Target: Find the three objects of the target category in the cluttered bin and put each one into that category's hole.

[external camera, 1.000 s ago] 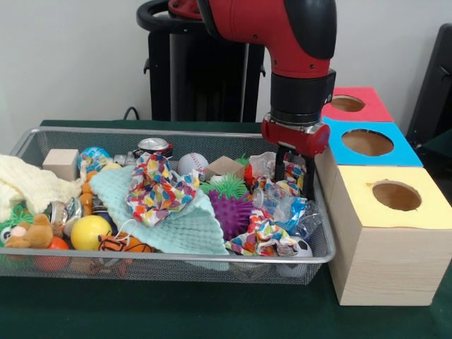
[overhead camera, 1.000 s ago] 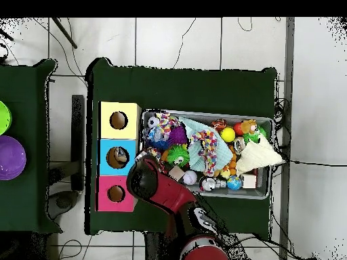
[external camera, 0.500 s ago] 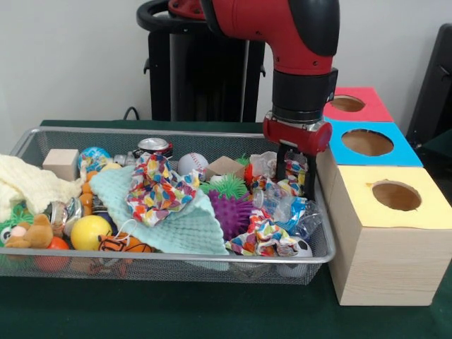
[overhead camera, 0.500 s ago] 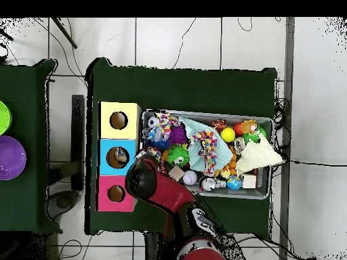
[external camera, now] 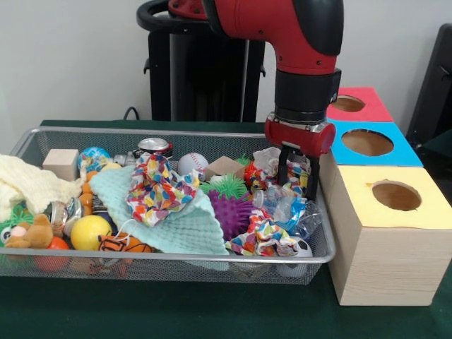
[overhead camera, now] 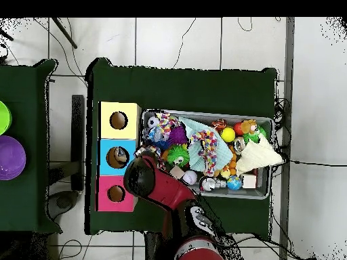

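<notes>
In the front view my gripper (external camera: 296,181) hangs over the right end of the wire mesh bin (external camera: 176,258), close to the yellow box. Its two dark fingers (external camera: 282,167) stand either side of a crumpled colourful wrapper (external camera: 295,167) with clear plastic (external camera: 268,157) trailing to the left, and they look shut on it. More crumpled colourful wrappers lie at the bin's middle (external camera: 159,185) and front right (external camera: 260,236). From above, the red arm (overhead camera: 152,181) covers the gripper at the bin's (overhead camera: 268,122) lower left corner.
Three wooden boxes with round holes stand right of the bin: yellow (external camera: 395,194) nearest, blue (external camera: 367,141), then red (external camera: 349,104). The bin holds a mint cloth (external camera: 180,222), a purple spiky ball (external camera: 233,212), a baseball (external camera: 192,163), a yellow ball (external camera: 90,232) and a cream cloth (external camera: 28,185).
The gripper has risen slightly and shifted a little right, toward the boxes. The wrapper and the clear plastic between its fingers have come up with it.
</notes>
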